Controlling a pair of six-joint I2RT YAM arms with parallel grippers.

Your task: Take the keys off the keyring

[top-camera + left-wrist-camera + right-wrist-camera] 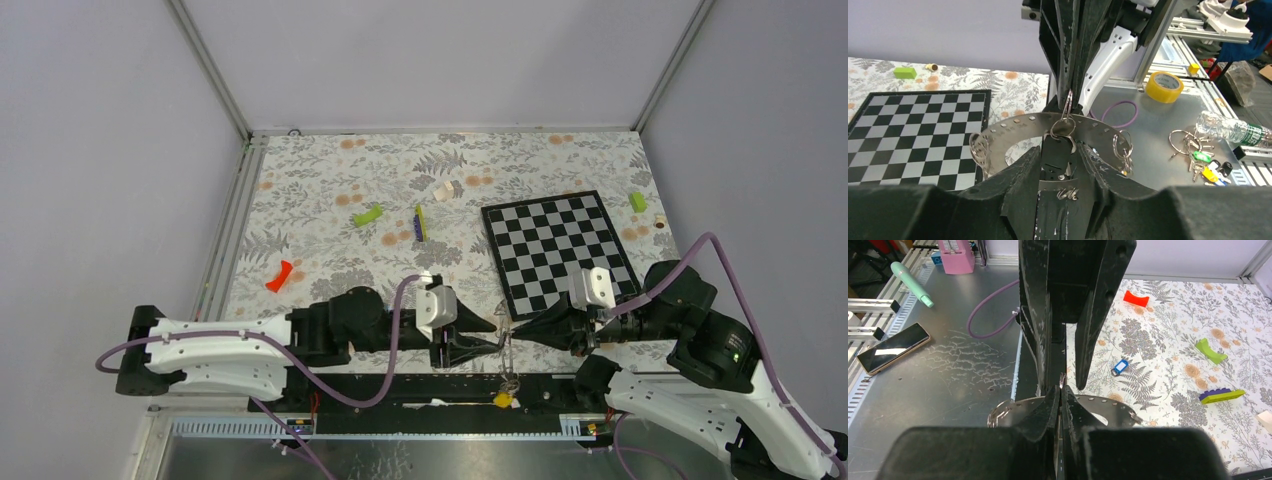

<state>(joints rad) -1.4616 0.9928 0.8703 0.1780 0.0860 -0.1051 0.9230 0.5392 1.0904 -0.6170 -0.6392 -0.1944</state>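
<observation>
Right wrist: right tool [1060, 390] clamped together, hiding keyring [1104, 408] middle.

**Arm hardware: appearance**

Left arm [215, 350], right arm [660, 400]: white shells, black joints. Purple cable [394, 330] loops behind the jaws. White camera block [437, 310] sits above them. Left gripper [495, 334]: black wedge fingers [1018, 190], scuffed pale.

Keyring [1013, 131] reads as brushed silvery metal with a dull sheen, and its small wire loops [981, 152] look brighter and glossier. Both pincers are matt black plastic: left pincer [1060, 155] is scuffed pale along the edges, right pincer [1060, 392] is scratched too. Tabletop [1158, 340] wears a matt floral print. The metal panel [948, 370] beside it is scratched grey steel. Chessboard [908, 135] is smooth and matt.
</observation>
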